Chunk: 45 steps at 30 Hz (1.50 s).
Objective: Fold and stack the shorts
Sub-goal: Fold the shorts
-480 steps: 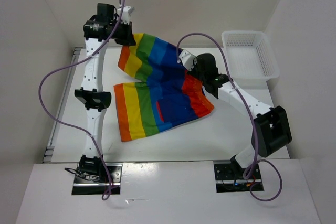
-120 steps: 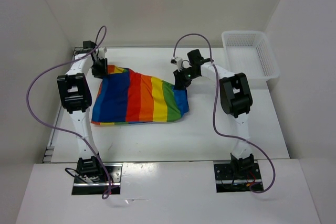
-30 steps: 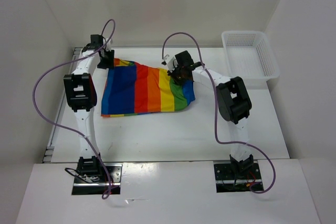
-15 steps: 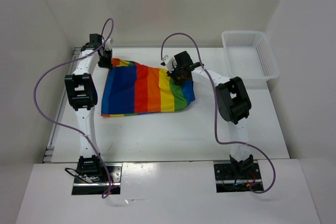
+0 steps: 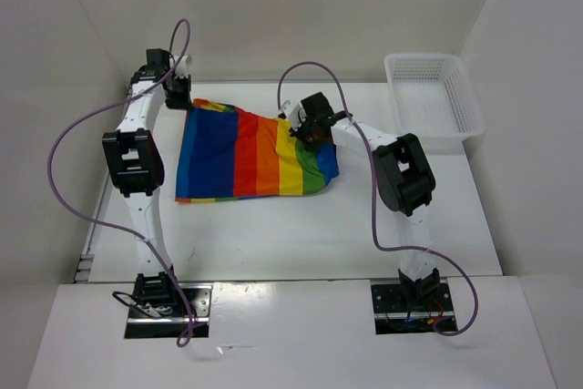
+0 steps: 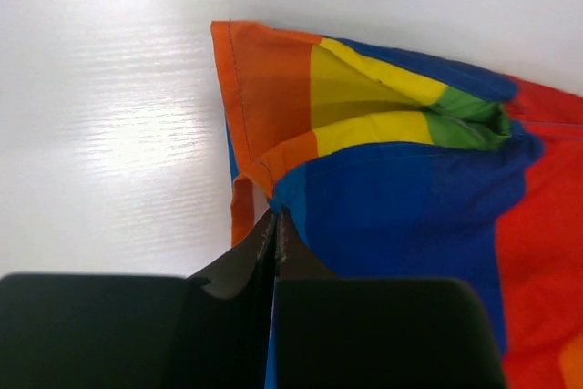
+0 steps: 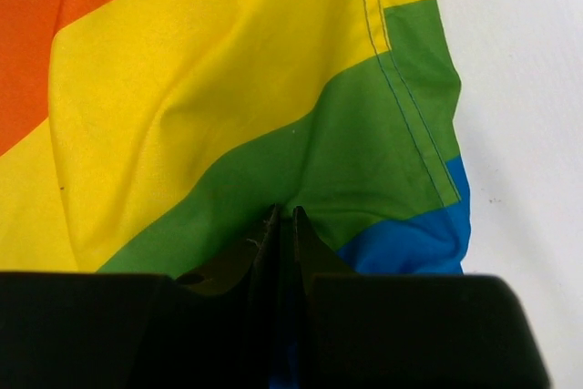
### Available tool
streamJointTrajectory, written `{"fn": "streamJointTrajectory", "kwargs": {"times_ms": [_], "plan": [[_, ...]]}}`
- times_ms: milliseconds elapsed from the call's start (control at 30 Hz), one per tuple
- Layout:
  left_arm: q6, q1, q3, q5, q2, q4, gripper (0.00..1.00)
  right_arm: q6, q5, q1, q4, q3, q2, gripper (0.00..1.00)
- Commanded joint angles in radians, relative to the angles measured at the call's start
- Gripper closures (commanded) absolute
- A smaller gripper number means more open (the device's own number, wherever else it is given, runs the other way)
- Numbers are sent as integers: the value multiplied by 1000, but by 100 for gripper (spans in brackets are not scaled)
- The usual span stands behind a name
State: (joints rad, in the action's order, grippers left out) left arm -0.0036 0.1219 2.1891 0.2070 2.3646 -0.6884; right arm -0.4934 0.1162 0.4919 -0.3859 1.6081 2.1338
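The shorts (image 5: pixel 255 154) lie folded at the far centre of the table (image 5: pixel 301 225). We find the left gripper (image 6: pixel 276 221) pinching their far-left corner and the right gripper (image 7: pixel 282 216) pinching the green stripe near the far-right corner, probably so the left can pull its corner straight while the right holds the cloth still.

Lab test cell: white walls (image 5: pixel 301 6), bolted-down robot arms (image 5: pixel 135 161).
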Motion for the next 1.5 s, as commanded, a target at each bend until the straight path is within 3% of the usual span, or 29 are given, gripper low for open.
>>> {"fn": "streamJointTrajectory", "kwargs": {"times_ms": [0,233,467,533,667,800,900,933,967,1100,1333,1400,1467], "plan": [[4,5,-20,48,-145,20,100,-27,-27,16,15,-25,-2,85],[4,5,4,37,-159,29,100,-47,-36,16,15,-16,17,86],[4,5,253,66,77,61,100,-56,-46,16,15,-36,26,87],[4,5,325,7,148,61,100,-56,-56,16,24,-36,26,87],[4,-4,314,-116,222,81,97,-56,-79,16,33,-36,26,88],[4,-4,325,-167,298,81,86,-18,-121,16,53,-27,26,89],[4,-4,339,-192,334,81,79,38,-162,16,76,19,12,83],[4,-4,339,-192,334,81,73,55,-171,16,76,50,-1,78],[4,-4,350,-192,334,81,58,71,-190,16,88,64,-11,76],[4,-4,379,-163,286,38,27,150,-201,16,88,110,-61,66],[4,-4,292,-97,21,-28,18,150,-191,-21,53,81,-164,69],[4,-13,214,-86,-95,-28,17,138,-167,-50,42,52,-198,75],[4,-30,34,-57,-177,-14,17,124,-123,-59,4,0,-221,78]]}}
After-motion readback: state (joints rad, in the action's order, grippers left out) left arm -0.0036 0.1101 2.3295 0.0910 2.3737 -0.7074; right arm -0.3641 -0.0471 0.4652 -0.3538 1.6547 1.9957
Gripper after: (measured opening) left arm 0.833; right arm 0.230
